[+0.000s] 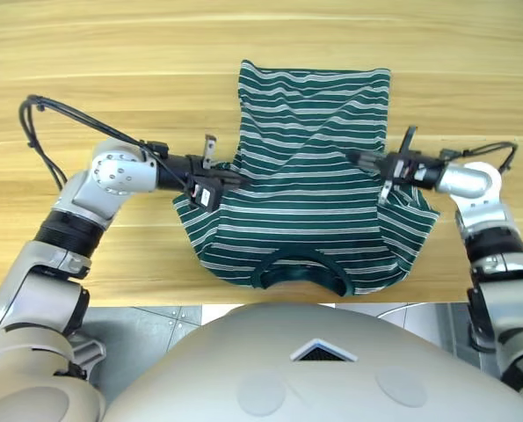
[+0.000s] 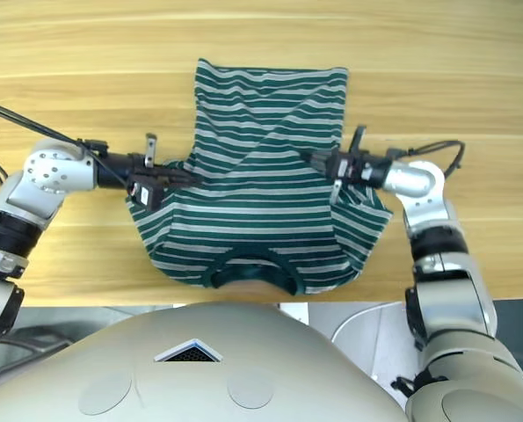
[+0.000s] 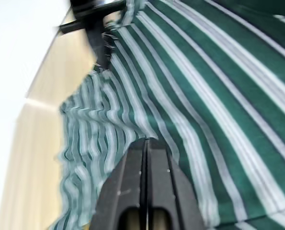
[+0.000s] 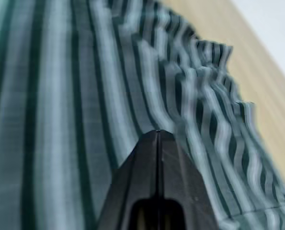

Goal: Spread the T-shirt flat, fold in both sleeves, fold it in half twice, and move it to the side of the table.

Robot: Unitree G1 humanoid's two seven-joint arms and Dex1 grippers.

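1. While the T-shirt [image 1: 309, 132] lies wrinkled on the table [image 1: 112, 53], collar at 6 o'clock, no fold looks complete.
2. The left gripper [image 1: 232, 178] at 9 o'clock and the right gripper [image 1: 353, 158] at 3 o'clock are each shut and empty above its fabric.
3. Outstanding, by judgement: sleeves, both halvings, side placement.

dark green white-striped T-shirt [image 1: 309, 207] | rumpled, diagonal creases, sides bunched inward | collar near, hem far | wooden counter [image 1: 112, 70], near edge, centre
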